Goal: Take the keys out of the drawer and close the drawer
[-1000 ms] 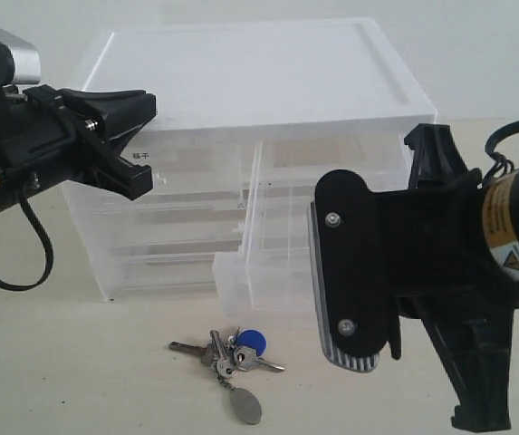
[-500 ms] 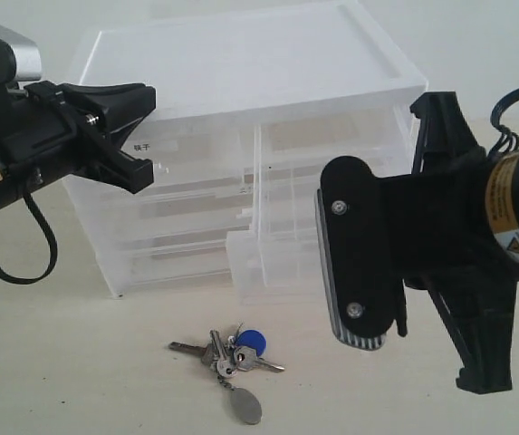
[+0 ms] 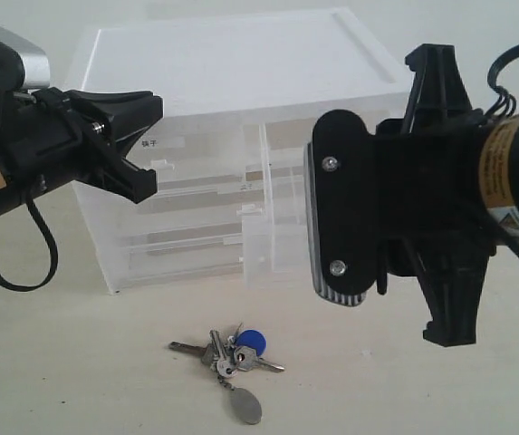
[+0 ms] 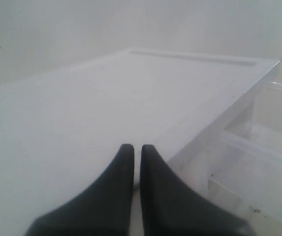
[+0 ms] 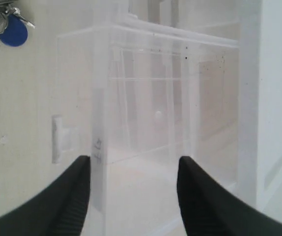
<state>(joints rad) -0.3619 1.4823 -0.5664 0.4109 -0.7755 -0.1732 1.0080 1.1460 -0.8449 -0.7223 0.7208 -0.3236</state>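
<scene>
Nearest you, the keys (image 3: 232,355) lie flat on the table (image 3: 78,381), out in the open in front of the cabinet. Their blue cap (image 3: 252,342) is at the right of the bunch, and the grey tag (image 3: 247,407) is on the side closest to you. Both grippers are well apart from them.

Next comes your right gripper (image 5: 133,162), raised off the table to the right of the keys and in front of the cabinet's right half. Its fingers (image 5: 72,196) stand wide apart and hold nothing. In the right wrist view you see the drawer between and beyond them. You cannot tell from either view whether a finger touches it.

The drawer (image 3: 273,258) is the upper half-width one on the right. It juts far out of the cabinet front, with its white tab (image 5: 57,140) on the front face.

Behind it is the clear cabinet (image 3: 232,63), its flat white top bare.

Your left gripper (image 4: 134,147) hangs at the cabinet's upper left corner, over the edge of the top. Its fingers (image 4: 116,196) are drawn together with only a sliver between them, and they grip nothing.
</scene>
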